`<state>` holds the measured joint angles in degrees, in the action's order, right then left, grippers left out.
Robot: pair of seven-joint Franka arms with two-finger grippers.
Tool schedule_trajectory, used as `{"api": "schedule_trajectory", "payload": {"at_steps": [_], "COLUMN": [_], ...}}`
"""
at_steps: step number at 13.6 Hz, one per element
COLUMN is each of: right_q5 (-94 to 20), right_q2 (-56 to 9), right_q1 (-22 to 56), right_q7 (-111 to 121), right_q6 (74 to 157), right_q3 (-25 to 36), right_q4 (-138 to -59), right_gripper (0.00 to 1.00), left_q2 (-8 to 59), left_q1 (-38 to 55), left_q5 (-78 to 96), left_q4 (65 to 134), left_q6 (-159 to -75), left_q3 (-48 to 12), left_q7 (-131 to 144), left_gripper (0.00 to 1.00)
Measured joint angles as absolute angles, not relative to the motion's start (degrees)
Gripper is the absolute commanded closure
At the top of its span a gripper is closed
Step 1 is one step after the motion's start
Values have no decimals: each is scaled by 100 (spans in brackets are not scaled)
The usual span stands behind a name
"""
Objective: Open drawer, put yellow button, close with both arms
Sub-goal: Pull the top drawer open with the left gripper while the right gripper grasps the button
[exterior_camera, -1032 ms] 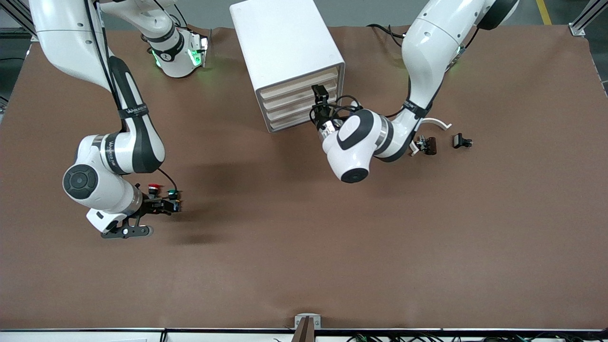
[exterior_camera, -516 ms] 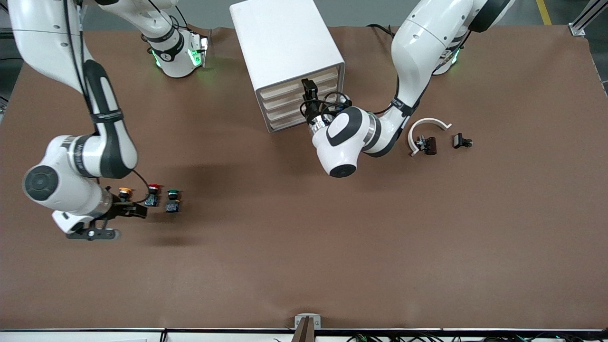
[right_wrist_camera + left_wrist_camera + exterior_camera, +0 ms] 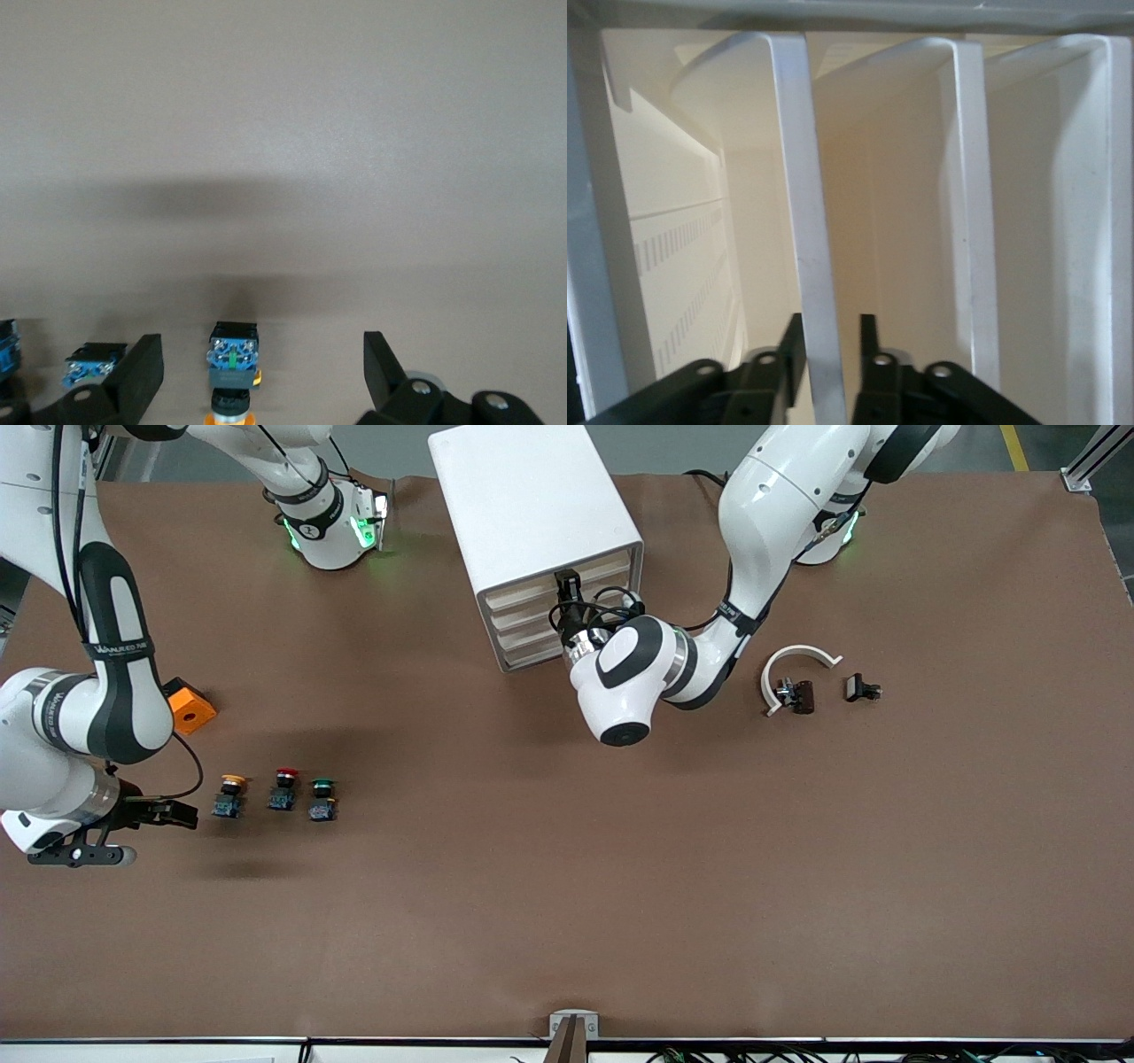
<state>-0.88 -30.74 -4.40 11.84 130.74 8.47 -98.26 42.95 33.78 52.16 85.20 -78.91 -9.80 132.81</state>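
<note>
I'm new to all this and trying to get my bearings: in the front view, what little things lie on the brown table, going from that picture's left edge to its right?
Orange block → yellow button → red-capped button → green-capped button → white cabinet → white curved piece → small black part.

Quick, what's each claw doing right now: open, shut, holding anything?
Left gripper: jaws part open, closing around the top drawer's lip, at the cabinet front.
Right gripper: jaws open, empty, beside the yellow button.
</note>
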Motion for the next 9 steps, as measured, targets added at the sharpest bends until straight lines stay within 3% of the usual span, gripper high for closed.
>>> {"api": "schedule_trajectory", "payload": {"at_steps": [9], "right_q5": [-88], "right_q2": [-3351], "right_q1": [-410], "right_q7": [1184], "right_q6": [13286], "right_q3": [767], "right_q4": [-10363], "right_gripper": [0], "left_q2": [4307], "left_q1": [2876], "left_q5": [5277], "left_q4": [8388], "left_q6": [-7744], "left_q3": [-863], "left_q7": [13385], "left_gripper": [100]}}
